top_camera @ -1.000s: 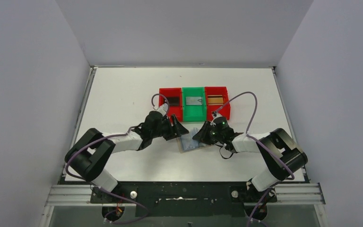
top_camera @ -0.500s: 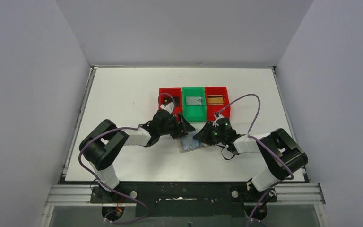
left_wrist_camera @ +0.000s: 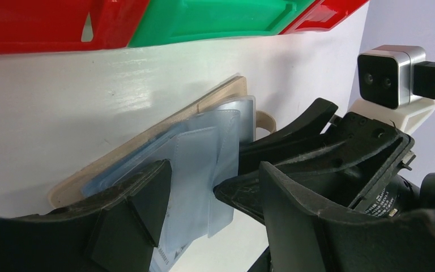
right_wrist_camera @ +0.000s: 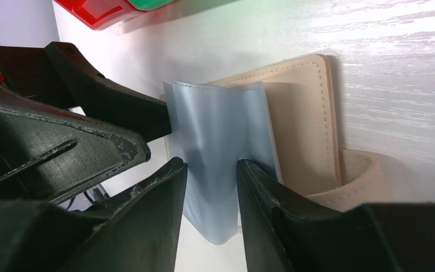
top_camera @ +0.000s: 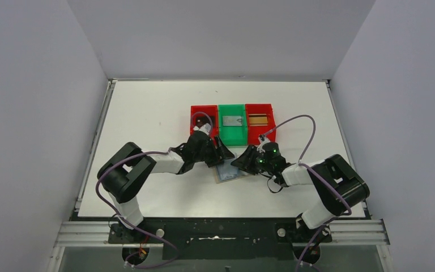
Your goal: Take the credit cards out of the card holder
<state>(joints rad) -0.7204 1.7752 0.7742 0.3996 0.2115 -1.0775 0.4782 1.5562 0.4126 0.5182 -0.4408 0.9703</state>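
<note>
Since it is the item being worked, the card holder (top_camera: 228,171) heads my list: it lies open and flat on the table (top_camera: 147,113), between both grippers and just short of the bins, with its blue lining (right_wrist_camera: 221,147) fanned up. Credit cards: dark card (top_camera: 207,120) in the left red bin (top_camera: 195,122), silver-grey card (top_camera: 232,120) in the green bin (top_camera: 232,136), gold-brown card (top_camera: 257,119) in the right red bin (top_camera: 251,131); any left in the sleeves, I cannot tell. Right gripper (right_wrist_camera: 210,170): jaws narrowly parted astride a ridge of lining; whether it pinches, I cannot tell. Left gripper (left_wrist_camera: 214,181): spread wide, clamping nothing, one finger (left_wrist_camera: 147,192) against the lining. Handling, as I judge it: pin the shell with the left and lift one sleeve slowly, or the whole holder drags.
</note>
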